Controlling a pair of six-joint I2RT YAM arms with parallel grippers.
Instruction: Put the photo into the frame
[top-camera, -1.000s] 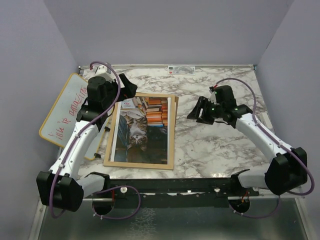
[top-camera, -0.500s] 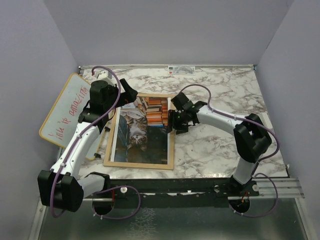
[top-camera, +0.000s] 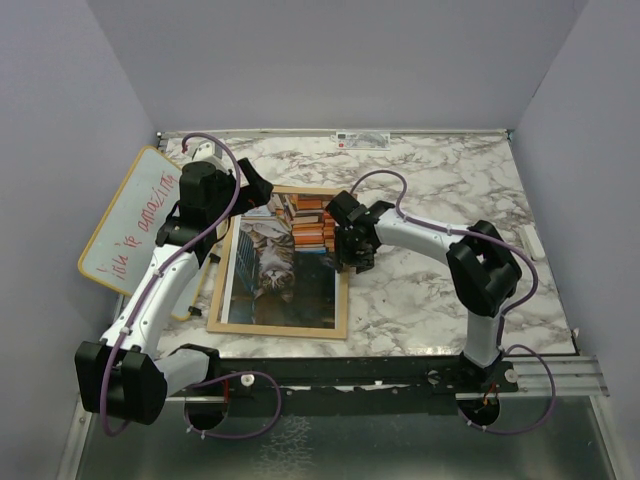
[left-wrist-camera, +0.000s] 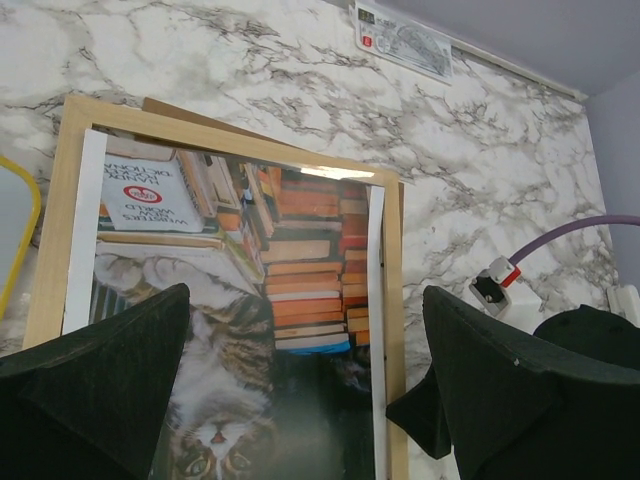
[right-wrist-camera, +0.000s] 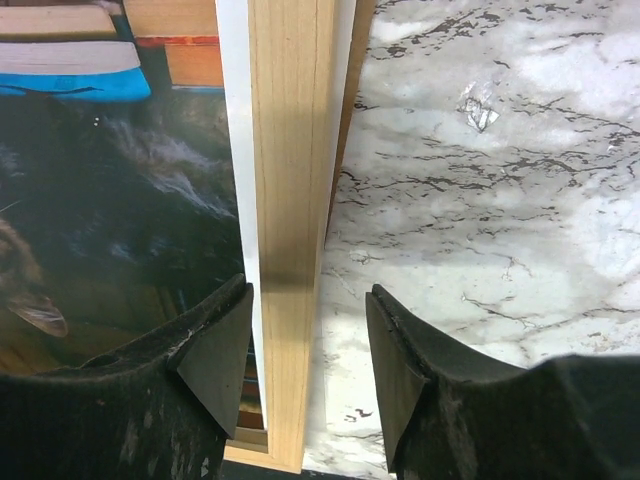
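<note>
The frame (top-camera: 275, 327) of thin light wood lies flat on the marble table, left of centre. The photo (top-camera: 280, 262), a tabby cat among stacked books, lies face up inside its rails. My left gripper (top-camera: 250, 190) hovers over the frame's far end, open wide; in the left wrist view the photo (left-wrist-camera: 230, 300) shows between its fingertips (left-wrist-camera: 100, 390) and nothing is held. My right gripper (right-wrist-camera: 308, 370) is open and straddles the frame's right rail (right-wrist-camera: 290, 150). One finger stands over the photo's white border (right-wrist-camera: 232, 120), the other over bare marble.
A brown backing board (left-wrist-camera: 200, 115) peeks out from under the frame's far right corner. A round-cornered whiteboard (top-camera: 130, 225) with red writing leans at the left wall. A white label (top-camera: 362, 138) sits at the table's back edge. Purple walls close in three sides.
My right arm has swung from the right side of the table over to the frame's right rail, its jaws narrowing a little. The left arm, frame and photo have barely moved.
</note>
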